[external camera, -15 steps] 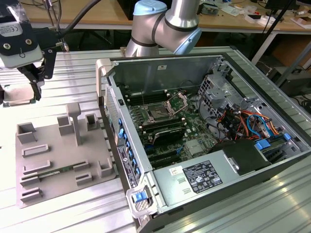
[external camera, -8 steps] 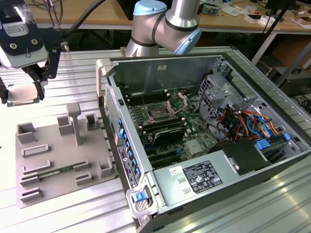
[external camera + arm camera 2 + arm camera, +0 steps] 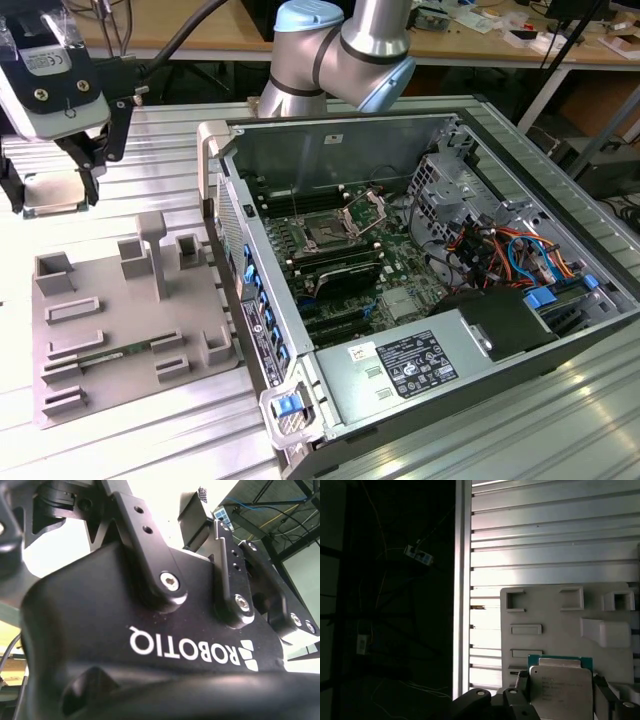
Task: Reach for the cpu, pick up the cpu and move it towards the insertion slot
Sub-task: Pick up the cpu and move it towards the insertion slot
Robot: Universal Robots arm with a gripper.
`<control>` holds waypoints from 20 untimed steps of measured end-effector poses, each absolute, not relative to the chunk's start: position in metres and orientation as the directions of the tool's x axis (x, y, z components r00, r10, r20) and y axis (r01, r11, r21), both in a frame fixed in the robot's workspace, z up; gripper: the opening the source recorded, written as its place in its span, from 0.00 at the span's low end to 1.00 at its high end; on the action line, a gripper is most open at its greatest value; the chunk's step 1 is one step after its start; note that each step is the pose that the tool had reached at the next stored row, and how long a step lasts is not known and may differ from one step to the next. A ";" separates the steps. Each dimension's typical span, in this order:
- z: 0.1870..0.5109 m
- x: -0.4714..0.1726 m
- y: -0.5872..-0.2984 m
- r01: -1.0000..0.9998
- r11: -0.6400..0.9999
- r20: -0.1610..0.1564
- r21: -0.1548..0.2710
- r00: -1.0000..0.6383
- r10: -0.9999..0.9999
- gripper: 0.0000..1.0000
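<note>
The chip (image 3: 55,193) was gripped between the two black fingers of the pincer (image 3: 52,203), which had closed on its opposite edges. Its silvery top faced upward and looked roughly level. It sat beyond the far corner of the grey tray (image 3: 130,330), towards the exterior view's left, with a clear gap between chip and tray.

In the first wrist view the chip (image 3: 561,685) showed a pale metal lid with a thin green edge behind it. One finger (image 3: 519,692) of the pincer (image 3: 561,704) pressed against each side. The tray (image 3: 555,610) lay past it, with raised frames and square pockets across its surface. The tray rested on the ribbed metal bench (image 3: 545,530). In the exterior view a narrow green strip (image 3: 108,352) lay in one of the tray's long frames.

In the second wrist view the pincer's black housing (image 3: 100,610) appeared close up, with its linkage bars bolted on.

On the tray's other side, towards the exterior view's right, stood an open computer case (image 3: 330,150). The socket (image 3: 325,233) lay inside it on the green board (image 3: 400,262), with its metal bracket (image 3: 365,208) tipped up. It was well apart from the chip. The grey and blue arm (image 3: 340,45) rose behind the case.
</note>
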State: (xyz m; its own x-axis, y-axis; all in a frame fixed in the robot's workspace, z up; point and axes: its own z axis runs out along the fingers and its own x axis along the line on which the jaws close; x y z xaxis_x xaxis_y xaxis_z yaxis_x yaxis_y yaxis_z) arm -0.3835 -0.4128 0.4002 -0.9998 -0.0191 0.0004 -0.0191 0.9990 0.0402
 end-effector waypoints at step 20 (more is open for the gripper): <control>0.400 -0.370 -0.413 -0.019 0.999 0.001 0.040 -1.000 -0.019 0.55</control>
